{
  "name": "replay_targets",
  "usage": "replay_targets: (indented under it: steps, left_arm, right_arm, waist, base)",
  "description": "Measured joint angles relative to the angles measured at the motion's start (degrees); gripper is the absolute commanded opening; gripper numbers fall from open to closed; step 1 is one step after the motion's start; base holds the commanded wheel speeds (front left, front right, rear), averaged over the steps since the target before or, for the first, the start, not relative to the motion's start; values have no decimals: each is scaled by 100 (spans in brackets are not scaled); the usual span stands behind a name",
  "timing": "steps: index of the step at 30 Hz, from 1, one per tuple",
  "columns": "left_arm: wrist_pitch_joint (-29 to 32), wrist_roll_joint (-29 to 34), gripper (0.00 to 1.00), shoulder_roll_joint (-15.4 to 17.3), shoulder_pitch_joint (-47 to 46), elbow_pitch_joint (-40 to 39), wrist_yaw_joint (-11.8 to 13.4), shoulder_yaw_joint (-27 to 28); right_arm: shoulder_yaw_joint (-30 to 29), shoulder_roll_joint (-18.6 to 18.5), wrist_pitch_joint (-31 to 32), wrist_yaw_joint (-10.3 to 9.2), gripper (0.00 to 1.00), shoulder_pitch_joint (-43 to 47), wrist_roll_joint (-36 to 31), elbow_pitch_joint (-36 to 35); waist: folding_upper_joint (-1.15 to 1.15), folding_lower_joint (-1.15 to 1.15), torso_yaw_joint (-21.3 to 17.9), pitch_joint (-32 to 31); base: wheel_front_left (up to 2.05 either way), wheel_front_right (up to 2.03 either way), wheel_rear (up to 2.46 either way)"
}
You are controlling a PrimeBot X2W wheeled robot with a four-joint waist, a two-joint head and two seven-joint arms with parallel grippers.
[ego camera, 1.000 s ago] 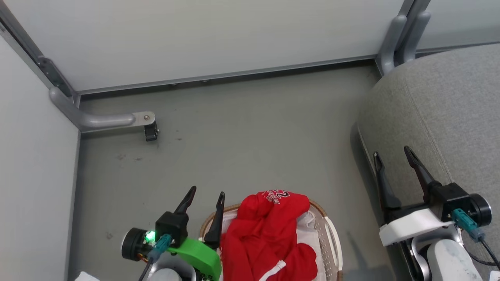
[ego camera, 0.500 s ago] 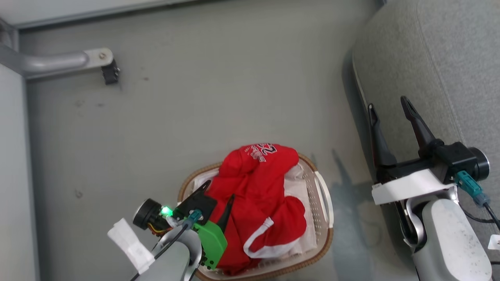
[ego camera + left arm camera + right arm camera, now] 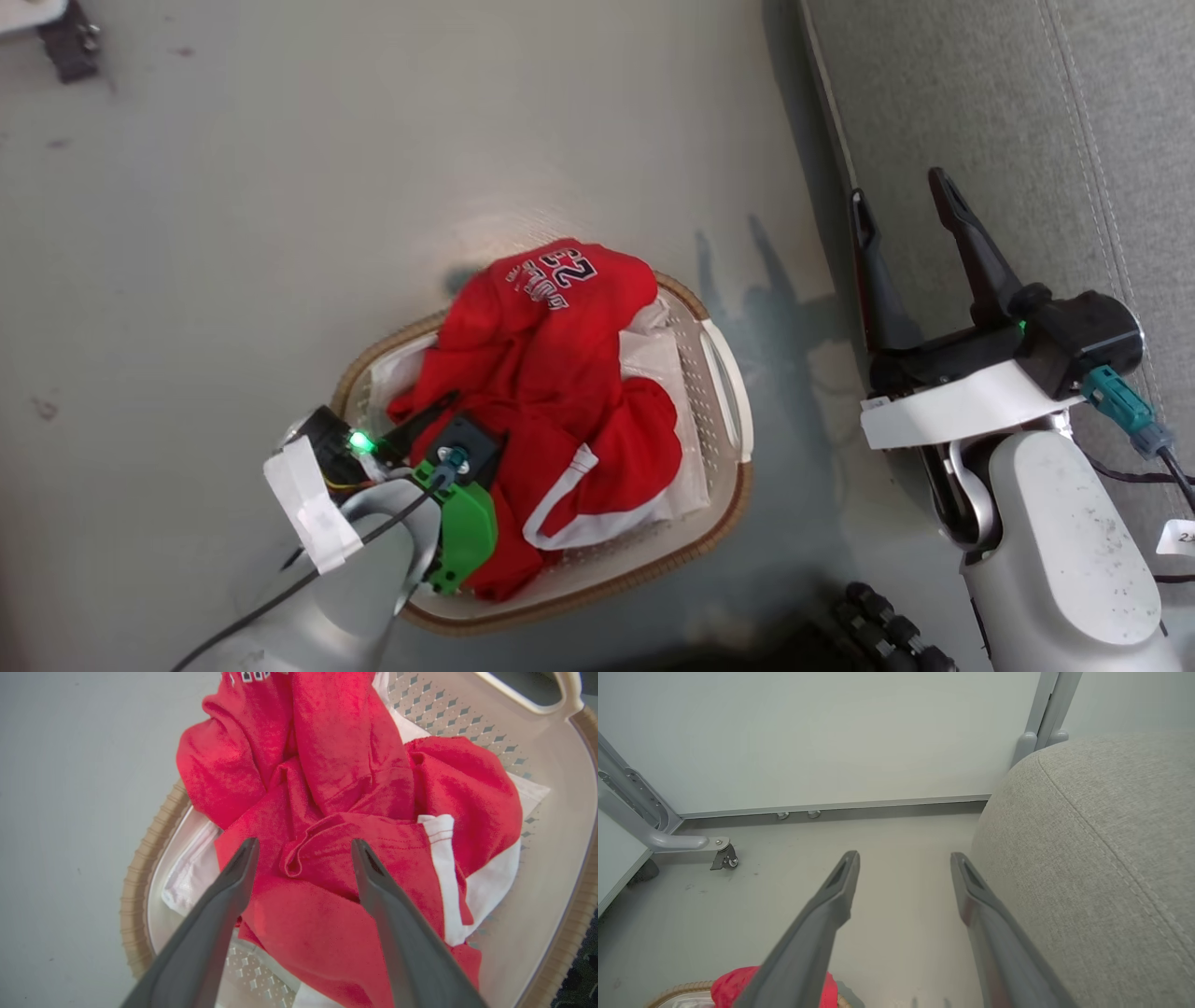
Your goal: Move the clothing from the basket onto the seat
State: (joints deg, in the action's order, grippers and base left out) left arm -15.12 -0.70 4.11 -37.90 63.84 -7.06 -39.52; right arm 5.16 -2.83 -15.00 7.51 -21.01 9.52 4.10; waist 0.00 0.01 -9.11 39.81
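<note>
The left gripper (image 3: 303,847) hung wide open, tips straddling a raised fold of the bright red, white-trimmed soft garment (image 3: 327,788) just ahead. That garment, heaped in the oval cream perforated basket (image 3: 537,788), stretched lengthwise away from the fingertips, logo end farthest. The right gripper (image 3: 896,187), also wide, stood farther off by the large grey upholstered seat (image 3: 980,112).

Open grey floor (image 3: 280,205) is left free from eight to twelve o'clock of the basket (image 3: 724,392) in the head view, broken only by a dark caster (image 3: 65,45) far off at ten o'clock. At three o'clock the passage is narrowed by the seat (image 3: 990,112), whose edge stands near the basket, and by the right gripper (image 3: 896,187), held spread along that edge. The basket's mouth is heaped over by the clothing (image 3: 551,355), toward which the spread left gripper (image 3: 304,843) is pointed
</note>
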Motion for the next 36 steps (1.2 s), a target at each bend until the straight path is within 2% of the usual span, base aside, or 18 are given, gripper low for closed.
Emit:
replay_targets:
  steps: [6, 14, 15, 16, 17, 18, 19, 20, 31, 36]
  left_arm:
    - [0, 47, 100, 87, -242, 308, -7, -137]
    - [71, -31, 100, 146, -410, 730, 26, -137]
    - [79, -53, 95, 149, -426, 757, 26, -130]
    - [91, -110, 82, 149, -436, 786, 26, -126]
    - [91, -138, 49, 149, -439, 808, 26, -124]
    - [91, -143, 36, 148, -439, 827, 26, -130]
    - [91, -168, 16, 142, -439, 842, 25, -130]
    - [91, -200, 0, 134, -438, 854, 24, -126]
    - [18, -619, 0, -26, -31, 603, -7, -73]
    - [15, -839, 0, -58, 363, -71, -25, -54]
  right_arm:
    - [180, 2, 0, 0, 100, -88, 90, -42]
    - [352, 1, 0, 0, 100, -109, 180, -67]
    - [364, 1, 0, 0, 100, -110, 192, -68]
    - [370, 1, 0, 0, 100, -110, 204, -68]
    - [374, 1, 0, 0, 100, -110, 208, -67]
    - [375, 1, 0, 0, 100, -110, 213, -65]
    - [374, 1, 0, 0, 100, -110, 213, -58]
    - [374, 2, 0, 0, 100, -107, 213, -48]
    - [309, 3, 0, 0, 100, 64, 48, 107]
    - [198, 7, 0, 1, 100, 232, -126, 190]
  waist:
    - [0, 0, -274, 413]
    - [0, 0, -557, 670]
    - [0, 0, -580, 687]
    - [0, 0, -600, 701]
    - [0, 0, -615, 709]
    - [0, 0, -621, 708]
    - [0, 0, -622, 699]
    - [0, 0, -621, 680]
    - [0, -1, -483, 220]
    - [0, 0, -356, -163]
  base:
    - [0, 0, 0]
    - [0, 0, 0]
    - [0, 0, 0]
    - [0, 0, 0]
    - [0, 0, 0]
    - [0, 0, 0]
    - [0, 0, 0]
    - [0, 0, 0]
    - [0, 0, 0]
    - [0, 0, 0]
